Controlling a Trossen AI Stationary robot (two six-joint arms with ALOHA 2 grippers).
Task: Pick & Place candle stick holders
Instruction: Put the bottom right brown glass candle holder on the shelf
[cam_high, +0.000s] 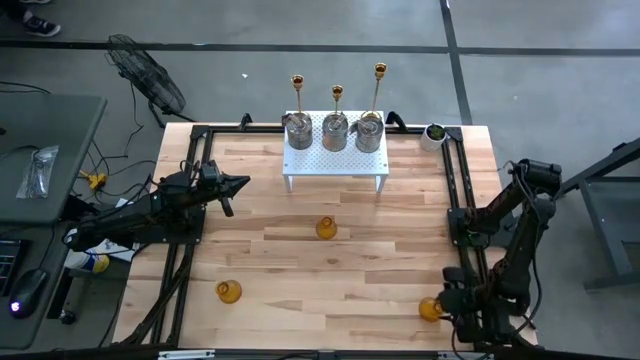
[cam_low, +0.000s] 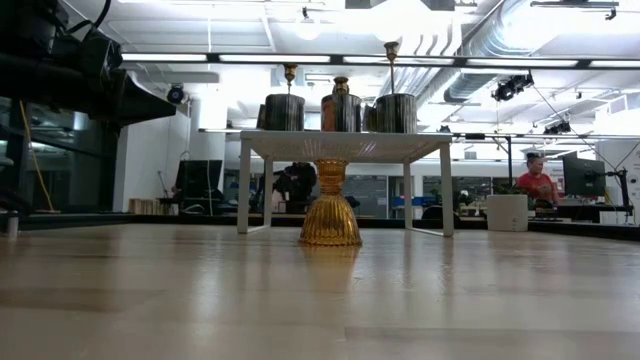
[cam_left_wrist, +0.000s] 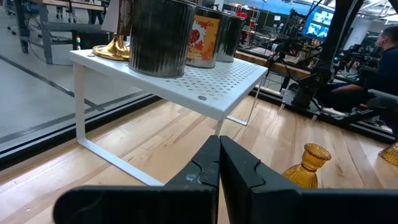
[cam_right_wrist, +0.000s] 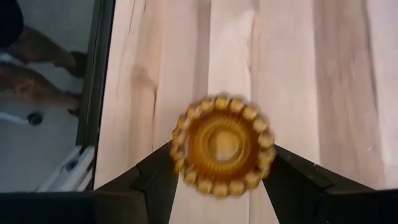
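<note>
The right gripper (cam_right_wrist: 221, 180) points steeply down at the tabletop's (cam_high: 300, 280) near right corner, its jaws about half open with one finger on each side of an amber holder (cam_right_wrist: 222, 144). The beaded rim sits between the fingers; whether the pads already press on the glass I cannot tell, and the holder seems to stand on the wood, not lifted. The left gripper (cam_left_wrist: 219, 163) waits near the left edge, jaws shut on nothing, pointing toward the white shelf (cam_high: 335, 160).

Two more amber holders stand loose: one mid-tabletop (cam_high: 326, 228), just in front of the shelf, and one near the near left corner (cam_high: 229, 291). On the shelf, against the far edge, stand three silver jars (cam_high: 335, 131) in a row, with three gold sticks (cam_high: 337, 93) behind them. A small plant (cam_high: 434, 133) sits at the far right corner, apart from the shelf.

The step in hand looks like the pick of the right-corner amber holder. With silver and gold pieces already grouped at the shelf and all three amber ones on bare wood, the task appears about two thirds along. The next move calls for squeezing the jaws evenly on the holder's body below the flared rim, then a straight lift before any sideways travel, since ribbed glass may slip or tip if caught off-centre.
</note>
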